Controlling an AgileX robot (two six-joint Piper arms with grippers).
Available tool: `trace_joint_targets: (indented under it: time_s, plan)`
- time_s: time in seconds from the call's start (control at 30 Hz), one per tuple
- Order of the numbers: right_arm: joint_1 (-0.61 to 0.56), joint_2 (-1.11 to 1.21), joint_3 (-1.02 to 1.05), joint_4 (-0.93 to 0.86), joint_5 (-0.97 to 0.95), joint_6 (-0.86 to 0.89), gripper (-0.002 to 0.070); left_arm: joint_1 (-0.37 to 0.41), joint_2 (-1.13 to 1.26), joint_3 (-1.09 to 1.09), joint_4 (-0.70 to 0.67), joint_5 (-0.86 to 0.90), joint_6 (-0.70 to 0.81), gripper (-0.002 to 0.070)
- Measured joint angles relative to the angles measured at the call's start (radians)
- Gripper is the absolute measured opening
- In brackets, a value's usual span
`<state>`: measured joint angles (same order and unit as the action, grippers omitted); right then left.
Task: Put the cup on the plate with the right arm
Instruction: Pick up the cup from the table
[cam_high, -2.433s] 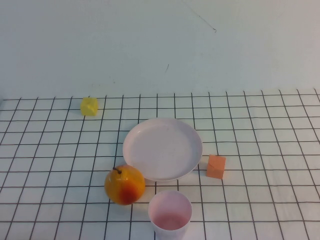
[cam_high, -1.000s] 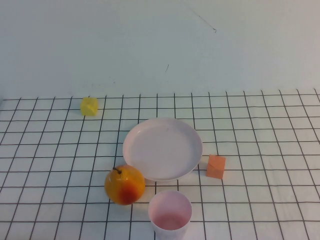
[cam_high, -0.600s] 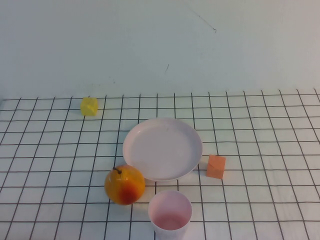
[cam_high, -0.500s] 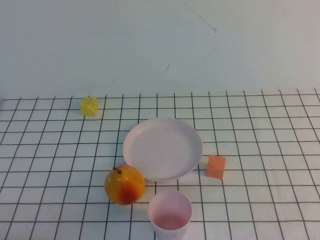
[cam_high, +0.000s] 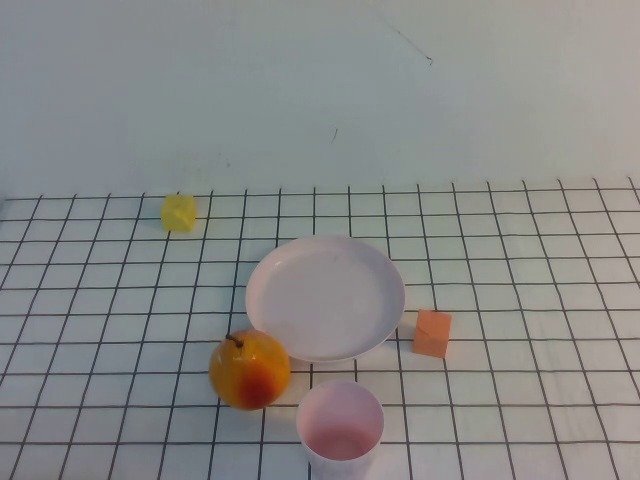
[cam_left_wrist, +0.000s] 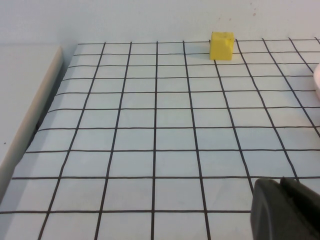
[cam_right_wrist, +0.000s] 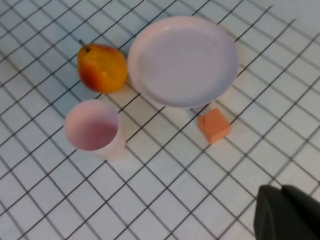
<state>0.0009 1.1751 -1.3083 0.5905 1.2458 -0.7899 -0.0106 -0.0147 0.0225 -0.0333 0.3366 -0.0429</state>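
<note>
Nothing on the surface (cam_high: 560, 300) has moved since the earlier high views: cup, plate, fruit and both blocks lie where they were, and neither arm has come into the high view.

The cup (cam_high: 340, 423) stands upright at the bottom centre of the high view, mouth up, just off the plate's near rim and not on it. The plate (cam_high: 325, 296) sits in the middle of the frame with nothing on it. The right pincer (cam_right_wrist: 287, 212) shows only as a dark tip in the lower right corner of the right wrist view, closed and holding nothing; the cup (cam_right_wrist: 94, 127) lies well apart from it, toward that frame's left.

An orange-yellow pear (cam_high: 249, 368) sits just left of the cup, touching the plate's rim. An orange block (cam_high: 432, 333) lies just right of the plate. A yellow block (cam_high: 178, 212) rests in the upper left, well apart.

The left pincer (cam_left_wrist: 285, 210) is a dark shape in the lower right corner of the left wrist view, over bare grid; it is closed and holding nothing.
</note>
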Motion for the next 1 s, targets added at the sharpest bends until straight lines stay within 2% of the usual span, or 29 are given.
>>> trace_joint_targets:
  time_s: [0.27,0.47,0.67,0.8,0.93,1.0]
  plan:
    - [0.28,0.266,0.0,0.001,-0.015,-0.024,-0.0002,0.0,0.0,0.0,0.0,0.0,0.0,-0.0003]
    - [0.508,0.424,0.0,-0.012,-0.055,-0.108,-0.0002,0.0,0.0,0.0,0.0,0.0,0.0,-0.0003]
    - [0.624,0.529,-0.019,-0.037,-0.125,-0.133,0.002,0.0,0.0,0.0,0.0,0.0,0.0,-0.0003]
    - [0.643,0.579,-0.048,-0.037,-0.138,-0.135,0.0141,0.0,0.0,0.0,0.0,0.0,0.0,-0.0003]
    - [0.652,0.612,-0.051,-0.037,-0.179,-0.137,0.0323,0.0,0.0,0.0,0.0,0.0,0.0,-0.0003]
    - [0.652,0.626,-0.051,-0.037,-0.209,-0.139,0.038,0.0,0.0,0.0,0.0,0.0,0.0,-0.0003]
